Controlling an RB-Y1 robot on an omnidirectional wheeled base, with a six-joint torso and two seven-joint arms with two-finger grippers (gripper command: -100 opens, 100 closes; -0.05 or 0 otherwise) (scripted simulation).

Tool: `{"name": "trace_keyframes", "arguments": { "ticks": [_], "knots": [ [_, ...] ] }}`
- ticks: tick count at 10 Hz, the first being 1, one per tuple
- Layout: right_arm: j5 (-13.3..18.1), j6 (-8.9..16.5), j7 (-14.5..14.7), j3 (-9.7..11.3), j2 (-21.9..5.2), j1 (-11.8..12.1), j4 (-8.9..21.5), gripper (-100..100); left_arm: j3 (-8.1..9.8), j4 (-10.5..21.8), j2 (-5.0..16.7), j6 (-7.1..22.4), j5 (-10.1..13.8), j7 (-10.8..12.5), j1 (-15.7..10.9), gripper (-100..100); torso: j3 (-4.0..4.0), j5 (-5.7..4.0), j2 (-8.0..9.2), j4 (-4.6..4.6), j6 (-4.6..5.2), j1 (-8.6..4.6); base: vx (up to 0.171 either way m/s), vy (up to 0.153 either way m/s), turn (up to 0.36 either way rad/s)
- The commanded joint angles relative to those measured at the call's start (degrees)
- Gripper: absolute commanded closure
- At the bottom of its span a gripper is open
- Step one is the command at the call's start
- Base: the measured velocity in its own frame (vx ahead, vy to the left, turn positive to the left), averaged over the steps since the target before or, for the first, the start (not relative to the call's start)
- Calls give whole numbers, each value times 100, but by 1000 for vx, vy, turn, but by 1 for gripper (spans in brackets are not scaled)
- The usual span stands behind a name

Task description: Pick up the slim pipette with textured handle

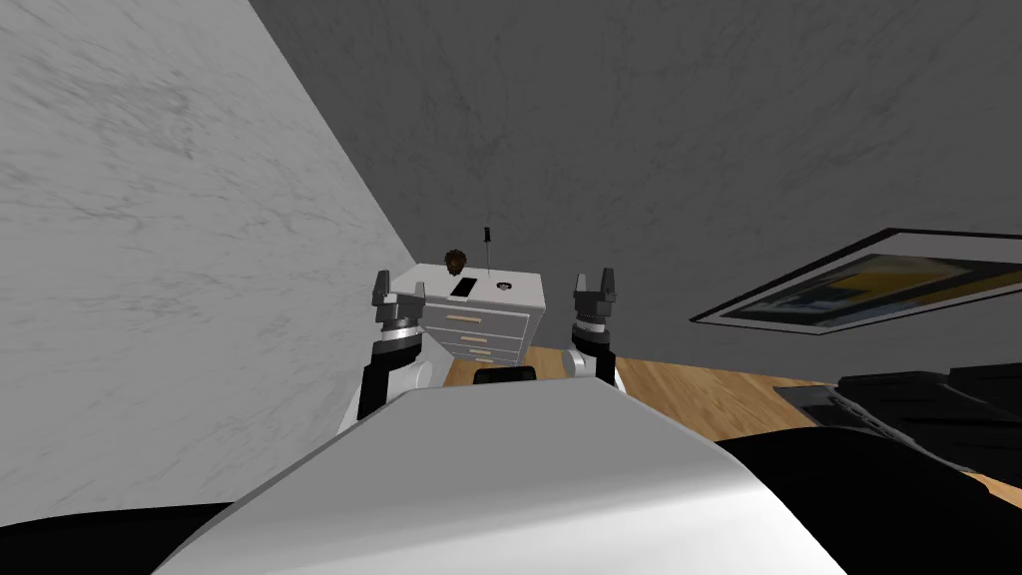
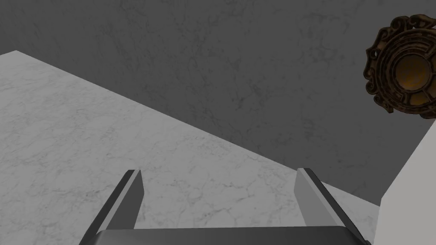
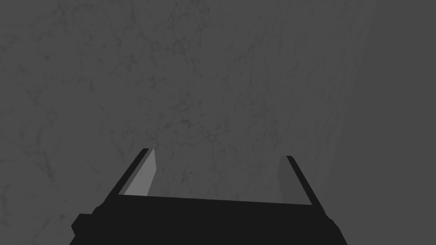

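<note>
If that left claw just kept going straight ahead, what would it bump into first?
Probably the pale marbled wall; nothing nearer shows between the left gripper's open fingers, and the brown ornament sits aside.

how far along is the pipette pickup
Done: I face the white drawer unit. In hand: nothing; the left end effector and right end effector are open and empty, raised near it. Left: reach the slim dark pipette standing upright on its top, close on it, lift.
</note>
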Motion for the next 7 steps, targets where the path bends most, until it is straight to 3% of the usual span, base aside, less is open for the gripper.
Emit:
{"name": "trace_keyframes", "arguments": {
  "ticks": [1,7],
  "knots": [
    [0,0,0,0,0,0,0,0,53,97,151,-58,175,-65,-139,-100,0,0,0,0,0,0,-89,-40,-71],
    [0,1,0,2,2,-3,0,0,372,673,451,-374,1103,-445,-942,-100,37,-12,63,14,2,-52,-166,-132,-95]
  ]
}}
